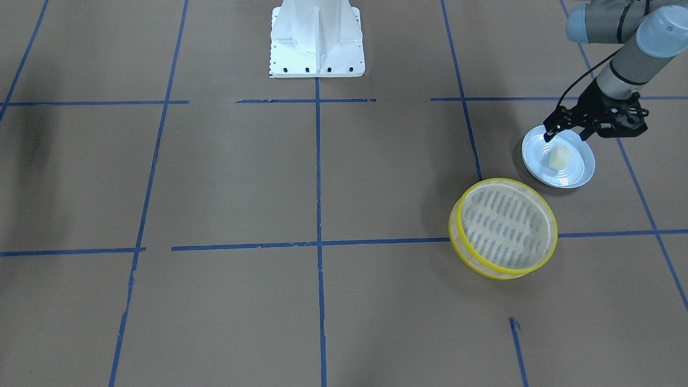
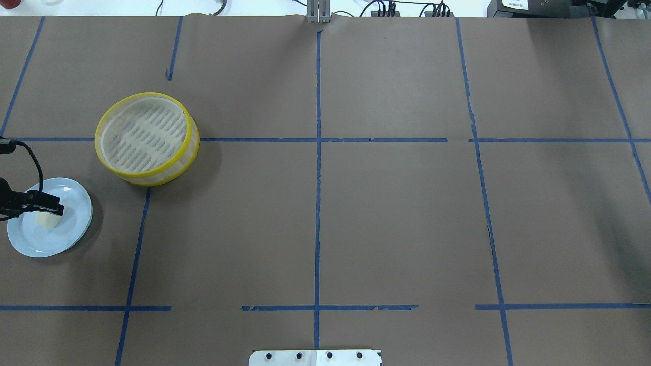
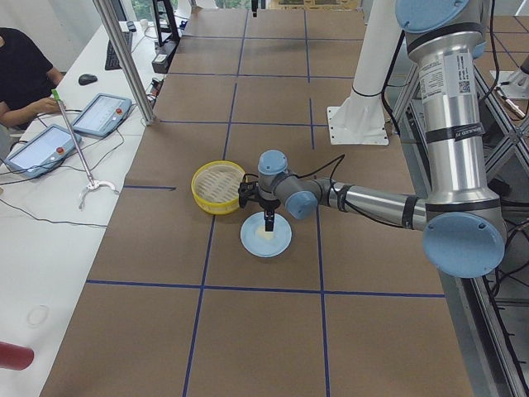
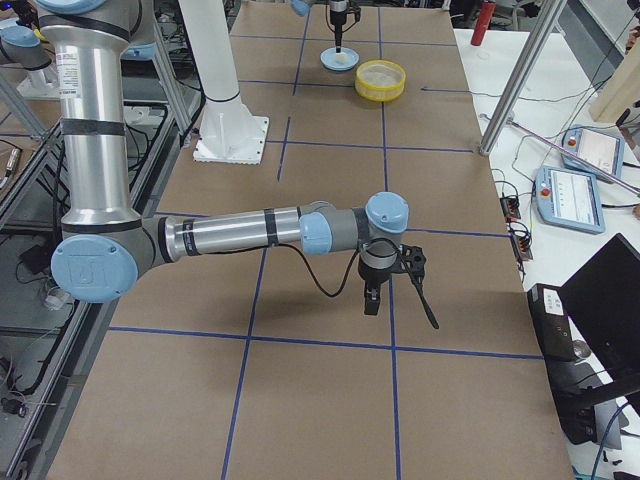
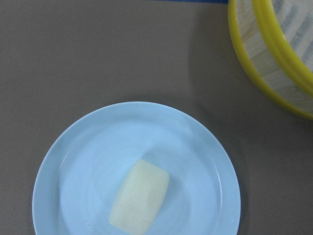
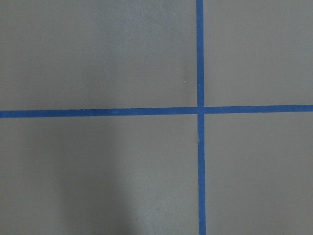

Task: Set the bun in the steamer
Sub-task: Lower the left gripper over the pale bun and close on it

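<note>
The bun [image 1: 559,157] is a small cream-white lump lying on a pale blue plate [image 1: 578,173]; it also shows in the left wrist view [image 5: 140,197] and the overhead view [image 2: 48,219]. The steamer [image 1: 458,236], a round basket with a yellow rim and slatted bottom, stands empty beside the plate [image 2: 147,176] and at the top right of the left wrist view [image 5: 274,44]. My left gripper [image 1: 567,134] hovers open just above the bun [image 2: 51,206]. My right gripper [image 4: 372,298] hangs over bare table far from these; I cannot tell whether it is open or shut.
The brown paper table carries a grid of blue tape lines [image 2: 318,140]. The white robot base [image 1: 317,40] stands at the middle of the robot's side. Operators' tablets [image 3: 99,112] and a grabber stick lie on the side bench beyond the table.
</note>
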